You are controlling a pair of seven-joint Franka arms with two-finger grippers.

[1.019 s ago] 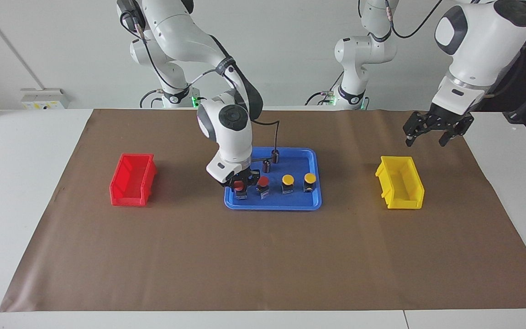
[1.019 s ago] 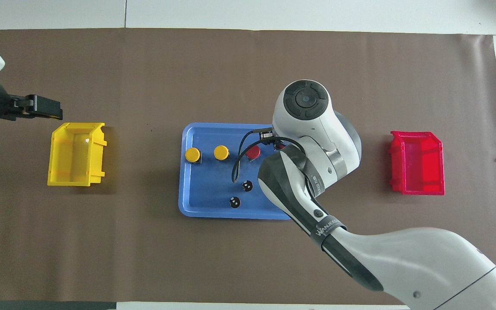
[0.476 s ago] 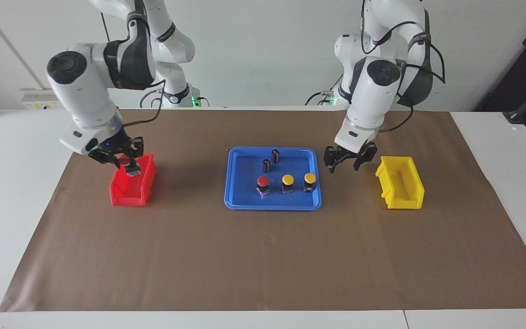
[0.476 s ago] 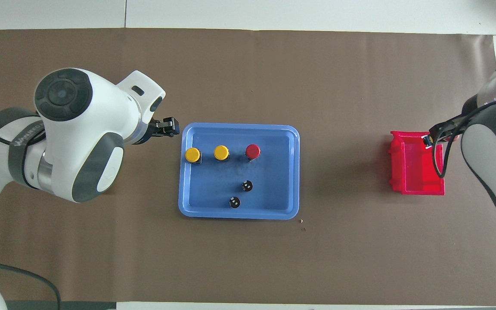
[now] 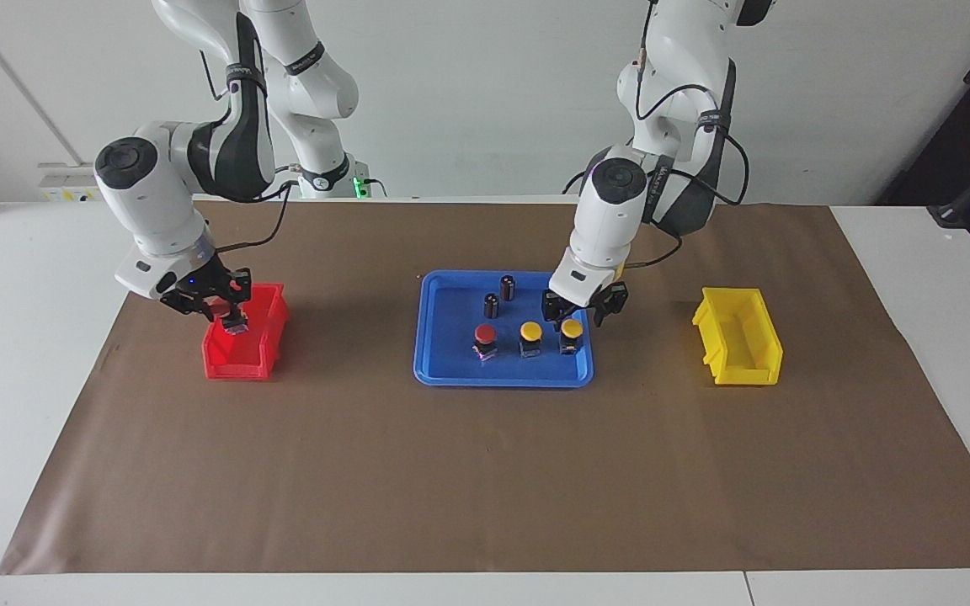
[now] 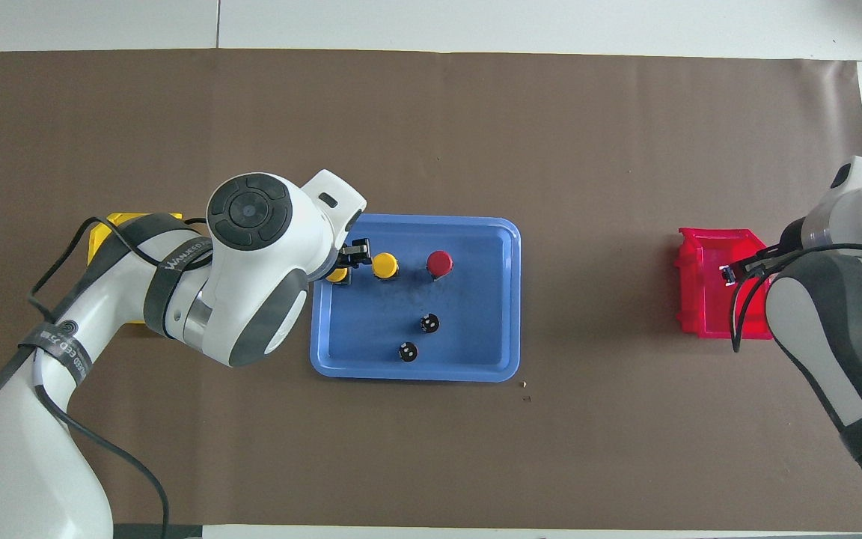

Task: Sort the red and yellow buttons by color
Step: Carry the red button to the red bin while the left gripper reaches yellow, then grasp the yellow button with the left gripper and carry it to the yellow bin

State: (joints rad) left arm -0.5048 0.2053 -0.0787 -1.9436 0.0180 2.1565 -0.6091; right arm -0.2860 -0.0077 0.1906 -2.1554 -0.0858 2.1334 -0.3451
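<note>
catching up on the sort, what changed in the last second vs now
The right gripper lifted one red button off the blue tray, carried it over the red bin and still grips it. The left gripper swung from above the yellow bin to just over the end yellow button. The other red button, second yellow button and both dark cylinders stayed put.

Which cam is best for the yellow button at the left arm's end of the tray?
Facing view: the yellow button shows its whole cap and black base, directly under the left gripper. In the overhead view the left arm's wrist and gripper hide about half of that button.
</note>
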